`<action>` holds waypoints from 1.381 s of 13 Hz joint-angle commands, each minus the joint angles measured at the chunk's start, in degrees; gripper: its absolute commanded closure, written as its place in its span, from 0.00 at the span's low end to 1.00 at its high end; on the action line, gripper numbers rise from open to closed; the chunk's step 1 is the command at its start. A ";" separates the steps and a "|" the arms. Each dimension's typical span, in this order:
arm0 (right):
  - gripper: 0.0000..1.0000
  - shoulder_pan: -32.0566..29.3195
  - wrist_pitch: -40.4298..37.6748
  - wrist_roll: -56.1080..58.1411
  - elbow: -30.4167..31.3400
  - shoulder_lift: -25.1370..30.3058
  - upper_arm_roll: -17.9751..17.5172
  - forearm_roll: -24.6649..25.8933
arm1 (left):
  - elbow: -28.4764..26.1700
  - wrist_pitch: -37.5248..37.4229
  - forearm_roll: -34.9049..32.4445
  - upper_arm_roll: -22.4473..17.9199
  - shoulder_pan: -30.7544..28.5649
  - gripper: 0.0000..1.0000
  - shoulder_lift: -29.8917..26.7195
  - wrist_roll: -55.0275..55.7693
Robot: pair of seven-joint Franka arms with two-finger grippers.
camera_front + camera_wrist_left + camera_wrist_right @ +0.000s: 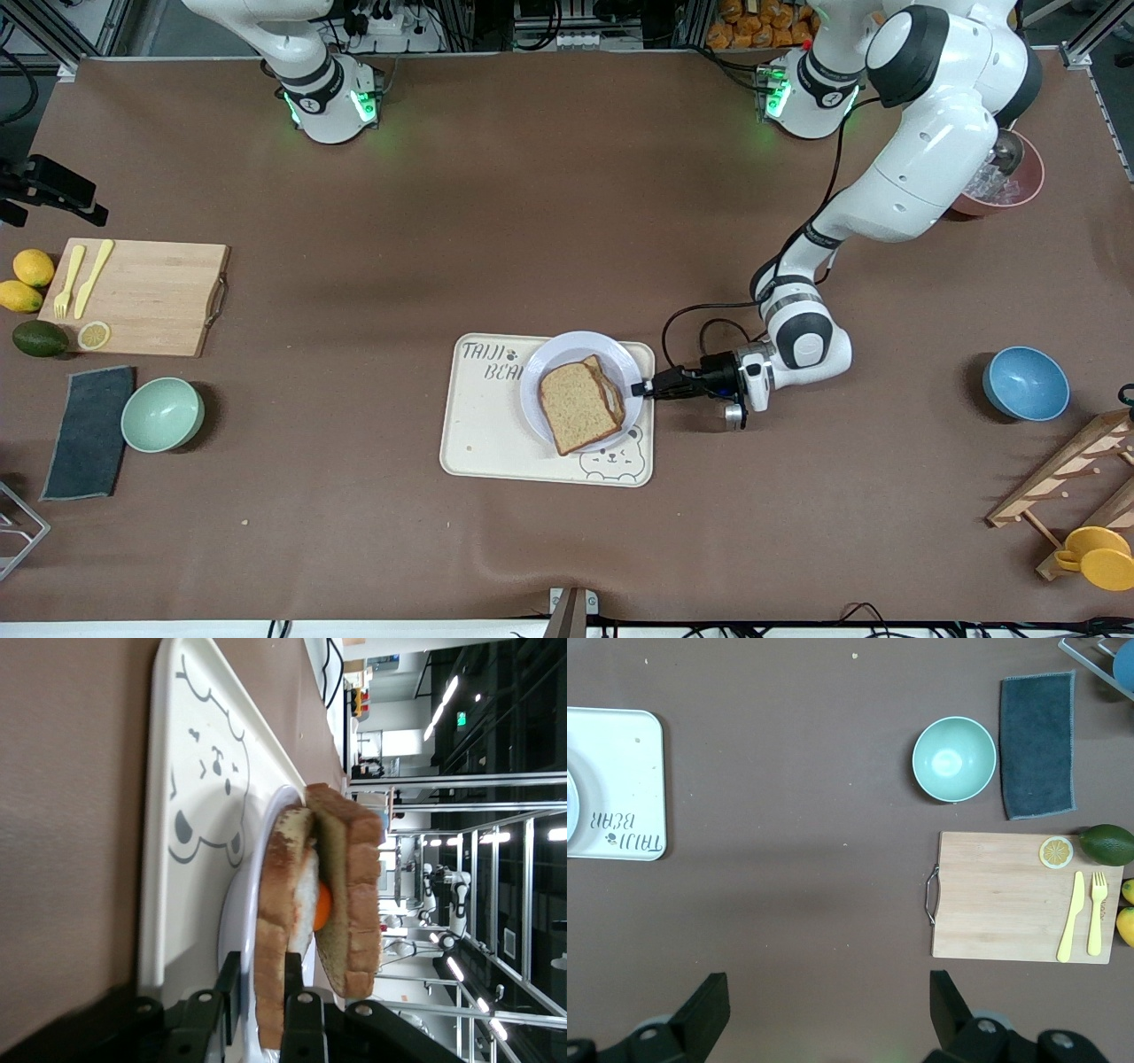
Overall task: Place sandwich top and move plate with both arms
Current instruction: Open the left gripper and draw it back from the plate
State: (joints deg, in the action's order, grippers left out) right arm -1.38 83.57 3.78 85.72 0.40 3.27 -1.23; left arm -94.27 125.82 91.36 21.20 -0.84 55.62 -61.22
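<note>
The sandwich top [580,403] [350,895], a brown bread slice, lies on an egg-topped slice [279,904] on the pale round plate [567,350] [235,921]. The plate sits on the cream bear tray [478,434]. My left gripper [640,388] [261,961] is low at the plate's edge on the left arm's side, its fingers a little apart. The plate rim and the lower slice's edge stand between them; the top slice is outside them. My right gripper [827,992] hangs wide open and empty over bare table between the tray and the cutting board.
Toward the right arm's end are a wooden cutting board [142,297] with a yellow knife and fork, a green bowl [162,414], a dark cloth [89,431], lemons and an avocado. At the left arm's end are a blue bowl [1025,383] and a wooden rack [1072,478].
</note>
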 commanded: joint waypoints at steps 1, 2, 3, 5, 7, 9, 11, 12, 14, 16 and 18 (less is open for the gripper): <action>0.00 -0.55 -0.34 0.26 -1.26 -0.49 -0.28 -0.09 | -0.22 -0.58 -2.85 -0.81 -0.48 0.75 -0.60 3.20; 0.00 -0.55 -0.34 0.26 -1.17 -0.49 -0.28 -0.09 | -0.39 -0.67 -3.03 -0.81 -0.74 0.75 -1.03 4.09; 0.00 -0.64 -0.34 0.26 -1.26 -0.49 -0.28 0.00 | -0.48 -0.75 -4.07 -0.81 -1.18 0.76 -1.39 4.62; 0.00 -0.55 -0.34 0.26 -1.17 -0.49 -0.28 0.00 | -0.65 -0.84 -6.79 -0.81 -2.58 0.76 -1.83 5.41; 0.00 -0.64 -0.34 0.26 -1.26 -0.49 -0.28 0.00 | -1.36 -1.71 -10.48 -0.81 -3.90 0.76 -4.71 10.74; 0.00 -0.64 -0.34 0.26 -1.26 -0.49 -0.28 0.00 | -1.27 -3.73 -15.40 -0.81 -5.31 0.76 -7.35 17.51; 0.00 -0.64 -0.34 0.26 -1.26 -0.49 -0.28 0.00 | -1.09 -5.49 -19.62 -0.81 -6.97 0.76 -9.55 20.96; 0.00 -0.64 -0.34 0.26 -1.17 -0.49 -0.28 0.00 | -1.18 -6.28 -21.38 -0.81 -8.29 0.76 -11.48 22.54; 0.00 -0.64 -0.34 0.26 -1.17 -0.49 -0.28 -0.09 | -1.01 -9.27 -28.74 -0.81 -11.27 0.80 -15.43 28.49; 0.00 -0.55 -0.34 0.26 -1.26 -0.57 -0.28 -0.09 | -0.57 -9.63 -36.83 -0.89 -12.52 0.87 -20.88 38.41; 0.00 -0.55 -0.34 0.26 -1.17 -0.57 -0.28 -0.09 | 0.05 -10.50 -43.08 -0.89 -13.92 0.87 -24.49 45.11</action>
State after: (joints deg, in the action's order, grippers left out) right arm -1.40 83.59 3.78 85.68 0.37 3.29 -1.23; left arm -92.85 116.46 52.80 20.59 -14.17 35.87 -21.87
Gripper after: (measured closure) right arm 0.000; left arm 0.872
